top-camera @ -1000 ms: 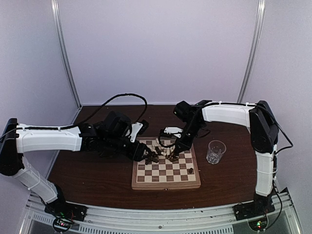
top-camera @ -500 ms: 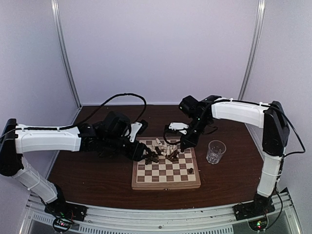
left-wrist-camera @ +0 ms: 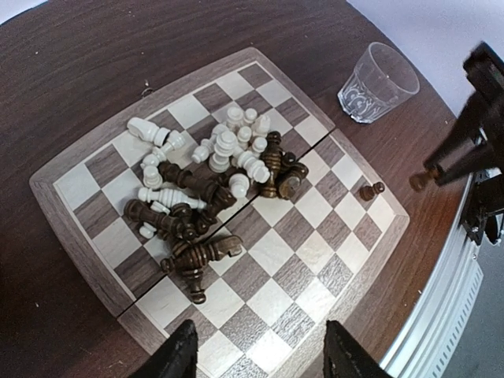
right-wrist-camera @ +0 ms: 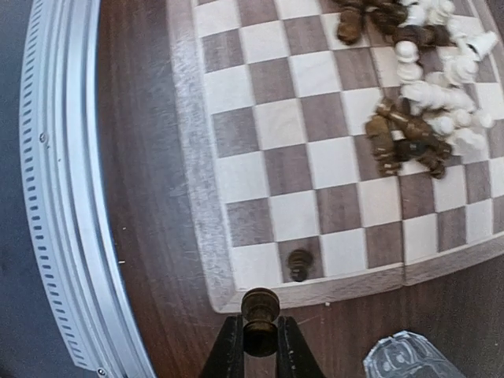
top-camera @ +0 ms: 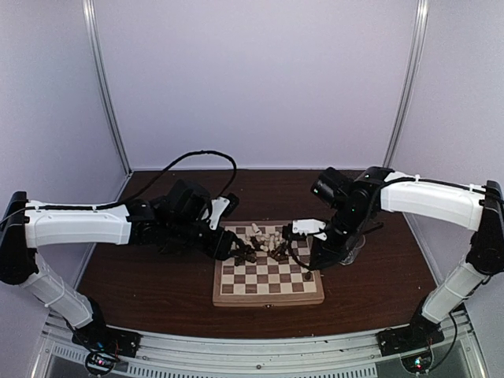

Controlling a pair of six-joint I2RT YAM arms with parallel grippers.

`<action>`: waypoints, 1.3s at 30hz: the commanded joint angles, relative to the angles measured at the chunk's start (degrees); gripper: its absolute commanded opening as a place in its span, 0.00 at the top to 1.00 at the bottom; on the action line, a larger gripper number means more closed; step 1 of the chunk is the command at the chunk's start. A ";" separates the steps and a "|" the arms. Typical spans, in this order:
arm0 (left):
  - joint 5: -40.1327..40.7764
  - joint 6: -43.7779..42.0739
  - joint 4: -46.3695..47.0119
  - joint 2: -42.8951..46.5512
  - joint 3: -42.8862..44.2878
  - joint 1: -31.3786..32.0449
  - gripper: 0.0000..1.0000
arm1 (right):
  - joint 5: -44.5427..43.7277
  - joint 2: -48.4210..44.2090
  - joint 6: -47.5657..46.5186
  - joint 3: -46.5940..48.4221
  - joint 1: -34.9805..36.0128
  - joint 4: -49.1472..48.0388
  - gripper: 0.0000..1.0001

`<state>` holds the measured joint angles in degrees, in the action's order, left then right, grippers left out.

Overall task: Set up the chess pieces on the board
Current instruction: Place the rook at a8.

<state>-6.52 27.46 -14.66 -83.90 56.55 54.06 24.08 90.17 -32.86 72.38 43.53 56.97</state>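
right end effector [right-wrist-camera: 260, 323] grips dark piece [right-wrist-camera: 260, 304]; left end effector [left-wrist-camera: 260, 331] open; glass [left-wrist-camera: 378, 82] beside board [left-wrist-camera: 315, 303]

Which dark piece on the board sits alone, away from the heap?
The small dark piece in the board's edge row nearest the glass; every other one lies in the heap.

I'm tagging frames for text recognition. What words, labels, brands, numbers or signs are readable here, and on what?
None can be read in any view.
The board, the chess pieces and the glass show no lettering.
The electronics at the arm bases are too small to read.
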 commanded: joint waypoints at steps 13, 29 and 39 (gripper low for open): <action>0.06 -0.74 1.15 -1.29 1.50 -0.11 0.45 | -7.50 0.13 -4.01 -11.60 9.12 -11.71 0.96; -0.39 -0.22 2.49 -2.66 0.83 -0.15 0.45 | -9.92 2.25 -3.61 -12.95 8.69 -13.30 0.97; -0.39 -0.40 2.46 -3.00 1.01 -0.12 0.45 | -9.62 0.21 -3.66 -14.17 8.09 -12.69 0.97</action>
<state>-6.48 27.38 -14.59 -86.17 56.69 54.06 16.12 91.53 -36.14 59.77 52.07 43.75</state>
